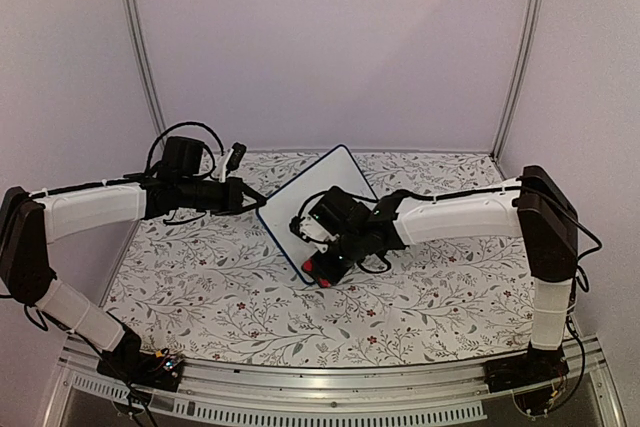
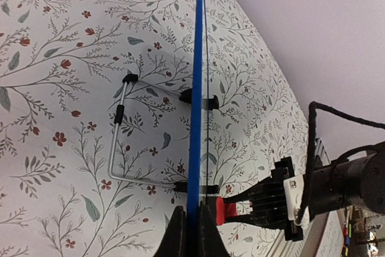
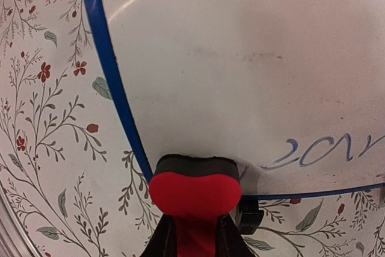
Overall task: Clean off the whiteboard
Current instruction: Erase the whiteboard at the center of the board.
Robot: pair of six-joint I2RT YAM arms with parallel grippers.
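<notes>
Pale purple walls [image 1: 330,47] stand around a desk [image 1: 200,297] with a flowery cloth on it. The whiteboard [image 1: 325,179] stands near the middle of the desk, toward the back, propped on a thin wire stand [image 2: 117,136]. The left gripper [image 2: 192,233] is pressed together on the board's blue edge, one finger on each side. The right gripper [image 3: 195,236] is pinching a red eraser [image 3: 194,194] and holds it right at the board's bottom corner. Most of the board looks white, with faint smudges. Some blue writing [image 3: 325,151] sits by the bottom edge, near the eraser.
</notes>
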